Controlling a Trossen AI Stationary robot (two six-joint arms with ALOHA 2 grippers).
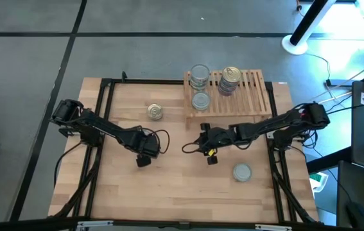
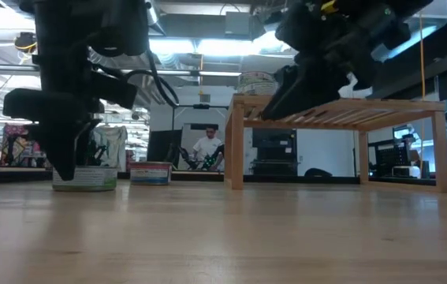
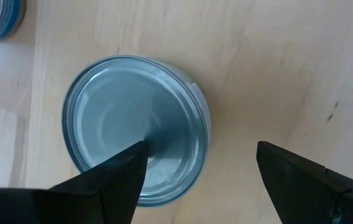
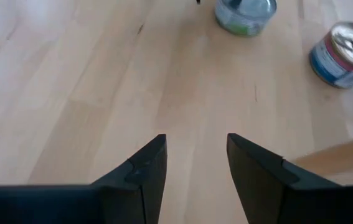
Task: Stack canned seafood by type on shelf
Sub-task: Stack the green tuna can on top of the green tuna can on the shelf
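Observation:
A silver-grey-topped tin (image 3: pixel 136 124) with a green label (image 2: pixel 89 178) stands on the table under my left gripper (image 3: pixel 201 152), which hides it in the high view (image 1: pixel 144 154). That gripper is open: one finger shows over the tin's top, the other beside the tin. My right gripper (image 4: pixel 196 146) is open and empty, raised above mid-table (image 1: pixel 207 149) by the shelf's near left corner. The slatted wooden shelf (image 1: pixel 249 96) carries a silver-topped stack (image 1: pixel 199 76), a single silver tin (image 1: pixel 201 101) and a gold-topped stack (image 1: pixel 230 80).
A gold pull-ring tin (image 1: pixel 155 112) with a blue label (image 4: pixel 347 46) stands alone left of the shelf. Another silver-topped tin (image 1: pixel 242 172) sits near the table's near right side. The shelf's legs (image 2: pixel 233 142) raise it off the table. A person (image 2: pixel 206 148) is in the room behind.

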